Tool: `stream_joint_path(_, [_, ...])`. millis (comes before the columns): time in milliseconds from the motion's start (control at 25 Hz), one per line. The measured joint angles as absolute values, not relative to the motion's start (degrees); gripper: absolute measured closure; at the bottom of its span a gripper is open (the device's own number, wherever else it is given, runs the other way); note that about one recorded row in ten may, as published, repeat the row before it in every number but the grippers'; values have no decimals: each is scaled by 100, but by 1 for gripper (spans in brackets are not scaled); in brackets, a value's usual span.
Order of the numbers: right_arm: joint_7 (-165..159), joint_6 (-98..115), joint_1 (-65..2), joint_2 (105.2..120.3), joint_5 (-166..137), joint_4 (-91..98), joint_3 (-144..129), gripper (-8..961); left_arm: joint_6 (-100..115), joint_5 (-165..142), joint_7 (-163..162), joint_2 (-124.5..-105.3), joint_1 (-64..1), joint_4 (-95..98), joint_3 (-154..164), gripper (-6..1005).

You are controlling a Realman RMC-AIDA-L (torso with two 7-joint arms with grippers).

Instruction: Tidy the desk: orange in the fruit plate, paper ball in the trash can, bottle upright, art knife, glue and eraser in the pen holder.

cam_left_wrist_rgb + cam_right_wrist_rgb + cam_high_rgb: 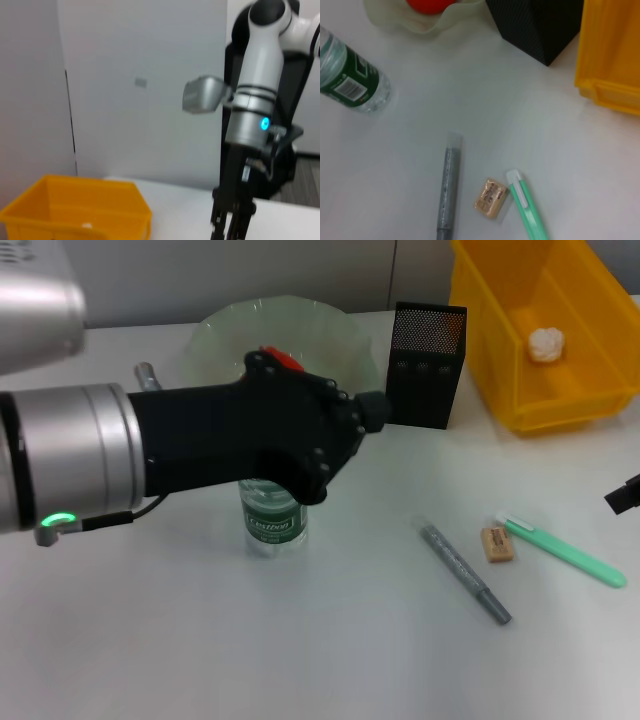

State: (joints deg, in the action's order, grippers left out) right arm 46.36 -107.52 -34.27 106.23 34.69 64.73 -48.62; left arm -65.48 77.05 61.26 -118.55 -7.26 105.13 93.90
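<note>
The bottle (pixel 272 525) stands upright on the desk, its top hidden under my left gripper (pixel 290 475), which hangs right over it. The orange (pixel 283 358) lies in the fruit plate (pixel 215 325) behind. The paper ball (pixel 546 343) lies in the trash can (pixel 590 390). The pen holder (pixel 425 365) stands left of the can. A grey glue stick (pixel 465 573), the eraser (pixel 497 543) and a green art knife (pixel 565 550) lie on the desk at front right. My right gripper (pixel 622 495) shows at the right edge, above and apart from them.
The right wrist view shows the bottle (pixel 350 75), the plate's rim (pixel 420 22), the pen holder (pixel 540 25), the glue stick (pixel 447 187), the eraser (pixel 491 197) and the knife (pixel 527 210). The left wrist view shows the right arm (pixel 250 125) and the can (pixel 75 210).
</note>
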Motion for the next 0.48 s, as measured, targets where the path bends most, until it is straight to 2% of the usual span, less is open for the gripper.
stream_joint_path(480, [5216,-10229,-3990,10654,3121,5665,-5008,482,-6707,8319,6782,-11845,-579,10337,9101,1000])
